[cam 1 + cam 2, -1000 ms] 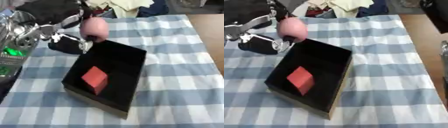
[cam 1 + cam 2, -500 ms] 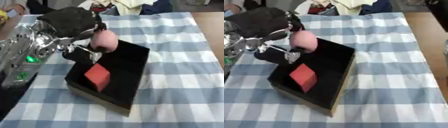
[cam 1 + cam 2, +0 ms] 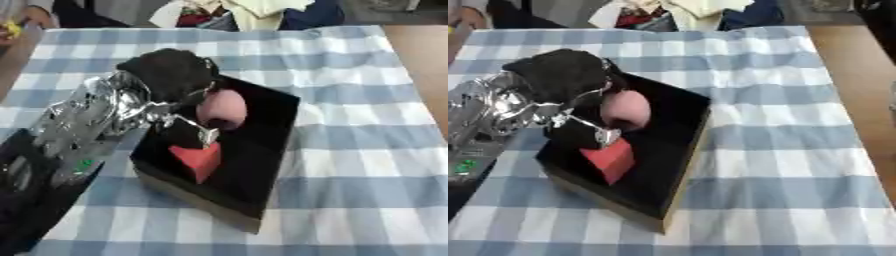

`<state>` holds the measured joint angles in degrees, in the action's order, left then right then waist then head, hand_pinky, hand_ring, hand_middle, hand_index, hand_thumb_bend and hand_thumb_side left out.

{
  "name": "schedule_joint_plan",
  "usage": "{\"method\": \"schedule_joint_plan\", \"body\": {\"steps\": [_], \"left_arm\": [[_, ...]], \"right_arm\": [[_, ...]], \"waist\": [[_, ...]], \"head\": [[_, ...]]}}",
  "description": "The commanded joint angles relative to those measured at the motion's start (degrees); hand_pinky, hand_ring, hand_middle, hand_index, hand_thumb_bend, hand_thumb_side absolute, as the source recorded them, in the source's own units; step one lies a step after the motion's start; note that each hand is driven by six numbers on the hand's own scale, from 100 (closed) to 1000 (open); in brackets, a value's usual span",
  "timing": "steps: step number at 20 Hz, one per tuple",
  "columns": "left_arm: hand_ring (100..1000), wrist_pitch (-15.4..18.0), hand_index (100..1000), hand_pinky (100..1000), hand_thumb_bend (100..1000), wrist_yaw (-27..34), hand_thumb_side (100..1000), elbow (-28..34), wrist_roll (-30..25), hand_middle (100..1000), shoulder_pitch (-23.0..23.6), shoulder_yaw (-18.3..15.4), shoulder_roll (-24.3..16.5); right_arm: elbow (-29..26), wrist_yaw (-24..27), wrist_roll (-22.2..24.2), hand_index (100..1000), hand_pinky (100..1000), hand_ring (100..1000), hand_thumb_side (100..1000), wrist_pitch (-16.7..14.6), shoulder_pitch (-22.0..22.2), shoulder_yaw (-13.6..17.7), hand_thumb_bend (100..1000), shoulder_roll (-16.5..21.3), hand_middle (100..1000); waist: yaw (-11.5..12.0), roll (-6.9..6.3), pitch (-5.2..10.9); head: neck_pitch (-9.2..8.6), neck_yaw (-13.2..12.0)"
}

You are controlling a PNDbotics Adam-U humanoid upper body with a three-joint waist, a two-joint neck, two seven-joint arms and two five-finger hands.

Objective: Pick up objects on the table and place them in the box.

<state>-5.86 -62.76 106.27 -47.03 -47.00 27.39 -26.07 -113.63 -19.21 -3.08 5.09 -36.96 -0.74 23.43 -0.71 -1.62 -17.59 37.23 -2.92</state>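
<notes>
Left hand (image 3: 171, 80) is over the box (image 3: 271, 130), holding a pink ball (image 3: 221, 108) inside the box's open top. The fingers curl round the ball from the far-left side; one silver fingertip (image 3: 208, 136) reaches under and past it, toward the near side. So the hand is closed on the ball, which shows on the hand's right, bulging out between the black palm above and the silvery fingers below.

Ball sits over the far half of the box. Whether it hangs above the floor or already touches it, I cannot tell. A red block (image 3: 198, 159) lies in the box just nearer the camera, its top corner close under that low fingertip, maybe touching it; cannot say.

Step in hand, as I judge it: letting the ball go into the box. To do it well:
- lower until the ball is well below the rim, so it does not bounce out
- release over the bare black floor on the far side, not on the block, or it may roll off the block's slope
- spread the fingers slowly; a ball rolls, and the box walls should catch it
- lift straight up, keeping the low fingertip clear of the block and the left wall

Box rests askew on a blue checked cloth (image 3: 367, 165). Right hand is only partly in view, at the right edge of the right eye view.
</notes>
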Motion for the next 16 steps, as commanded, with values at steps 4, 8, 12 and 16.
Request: {"method": "schedule_joint_plan", "body": {"steps": [4,8,12,16], "left_arm": [[678,1.32,755,531,100,-2.29,639,-3.25,0.77,592,-0.48,0.74,1.03],[729,2.79,813,584,151,-3.67,722,-4.34,-0.3,651,-0.25,1.07,1.31],[803,4.38,883,651,329,-5.34,791,-4.6,-2.1,747,-0.06,0.97,1.4],[866,5.34,946,737,478,-6.75,847,-3.97,-2.94,817,0.02,0.44,1.53]], "right_arm": [[-0.96,0.22,-0.08,831,959,903,820,0.02,-0.59,0.49,100,0.16,783],[-0.96,0.23,-0.1,831,960,903,820,0.01,-0.55,0.55,100,0.04,783],[-0.96,0.12,-0.17,831,960,903,819,-0.02,-0.49,0.63,100,-0.06,783],[-0.96,-0.02,-0.23,831,960,903,819,-0.04,-0.45,0.66,100,-0.15,783]], "waist": [[-0.14,0.18,1.24],[-0.22,0.18,1.22],[-0.21,0.18,1.24],[-0.18,0.2,1.28]], "head": [[-0.37,1.38],[-0.56,1.78],[-0.67,1.84],[-0.88,1.72]]}}
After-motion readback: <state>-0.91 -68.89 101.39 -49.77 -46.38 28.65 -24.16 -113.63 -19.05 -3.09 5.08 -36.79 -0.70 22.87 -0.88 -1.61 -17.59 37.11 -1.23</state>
